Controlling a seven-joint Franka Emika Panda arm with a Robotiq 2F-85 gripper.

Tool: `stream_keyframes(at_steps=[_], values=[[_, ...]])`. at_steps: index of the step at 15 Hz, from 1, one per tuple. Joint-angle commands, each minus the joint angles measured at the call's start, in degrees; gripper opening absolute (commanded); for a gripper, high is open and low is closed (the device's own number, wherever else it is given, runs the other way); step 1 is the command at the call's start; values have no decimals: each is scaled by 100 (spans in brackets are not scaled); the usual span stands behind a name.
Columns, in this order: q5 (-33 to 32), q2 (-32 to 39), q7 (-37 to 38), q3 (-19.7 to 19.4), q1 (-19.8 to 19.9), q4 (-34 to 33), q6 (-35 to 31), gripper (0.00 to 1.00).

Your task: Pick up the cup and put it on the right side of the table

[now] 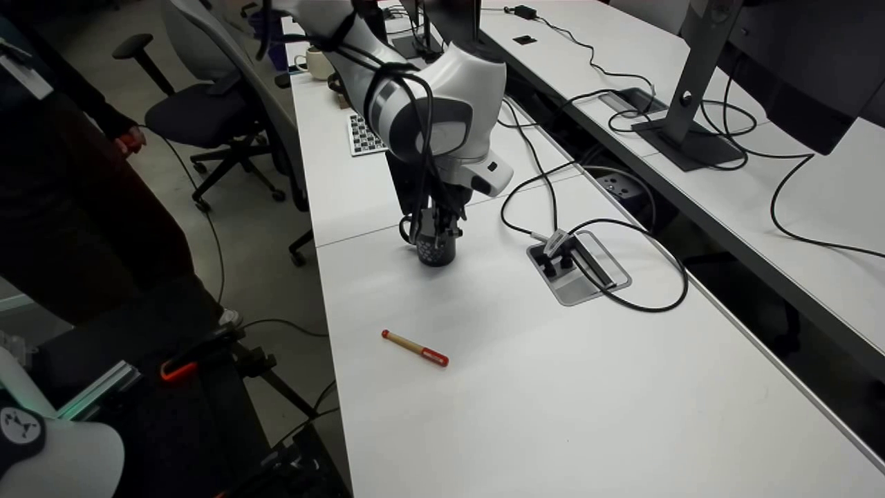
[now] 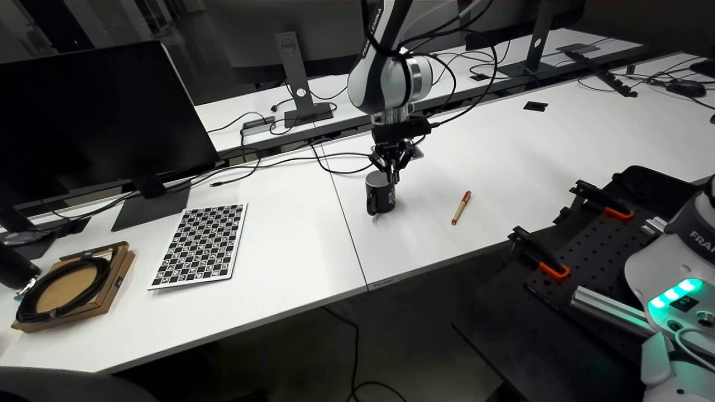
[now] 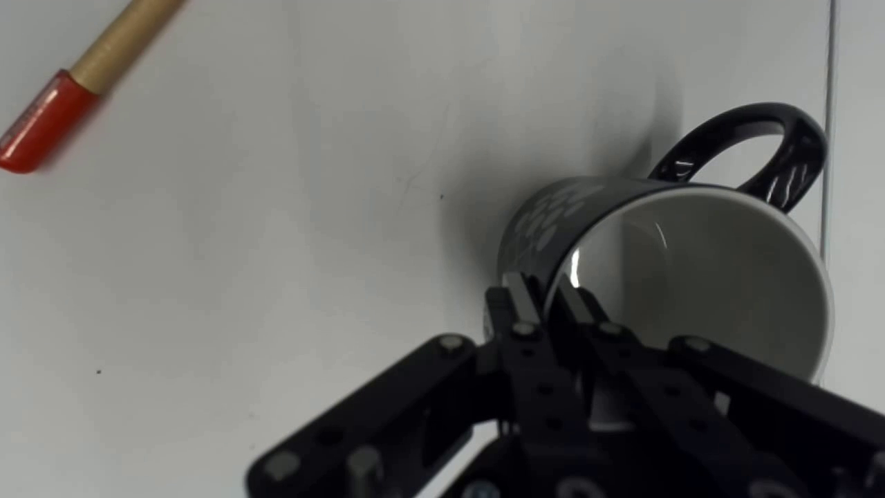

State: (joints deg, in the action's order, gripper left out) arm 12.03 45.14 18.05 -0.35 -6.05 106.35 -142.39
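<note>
The cup is a dark mug with a pale inside and a side handle. It stands upright on the white table near a seam; it also shows in an exterior view. In the wrist view the cup fills the right side, its handle toward the top right. My gripper has one finger inside the cup and one outside, close together on the wall, with the rim between them. The gripper also shows above the cup in both exterior views. The exact finger contact is dark.
A brown-red stick lies on the table near the cup. A socket box with looping black cables sits toward the far edge. A checkered board, a cardboard box with a coiled cable and a monitor stand beyond the seam.
</note>
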Motion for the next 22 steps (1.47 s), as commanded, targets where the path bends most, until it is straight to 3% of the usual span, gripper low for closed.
stream_keyframes(at_steps=[1,9,22], values=[[130,5,-39,140,113,-13,-51,2],[307,-36,-107,320,270,-15,-50,2],[-252,-484,200,-363,50,-65,-94,2]])
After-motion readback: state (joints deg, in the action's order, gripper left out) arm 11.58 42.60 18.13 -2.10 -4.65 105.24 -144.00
